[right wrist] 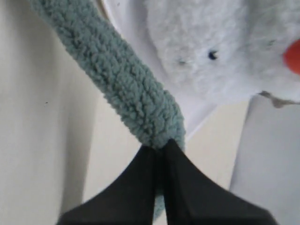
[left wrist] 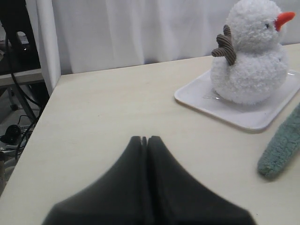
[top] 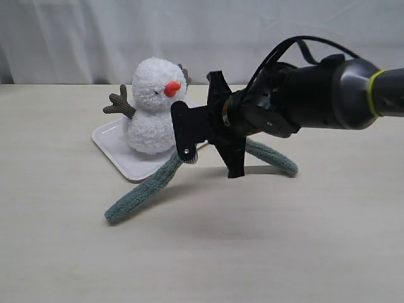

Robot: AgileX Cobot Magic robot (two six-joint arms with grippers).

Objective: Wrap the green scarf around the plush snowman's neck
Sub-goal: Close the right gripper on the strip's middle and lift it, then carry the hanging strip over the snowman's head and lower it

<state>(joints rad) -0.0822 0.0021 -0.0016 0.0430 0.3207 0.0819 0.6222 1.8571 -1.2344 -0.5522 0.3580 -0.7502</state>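
Right gripper point(top: 187, 156), jaws pinched on the green scarf point(top: 142, 192) at mid-length, holds it raised, both ends on the table point(top: 252, 252); its arm hides the scarf's middle. Left gripper point(left wrist: 144, 139) is closed, empty. Behind stands the snowman point(top: 154, 107) on a white tray point(top: 108, 140).

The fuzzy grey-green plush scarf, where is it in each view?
Exterior view: fuzzy grey-green plush scarf low centre, pinched by the right gripper.
Left wrist view: one rounded end beside the white tray.
Right wrist view: large, running into the gripper.
Shared landmark: white plush snowman's orange nose.
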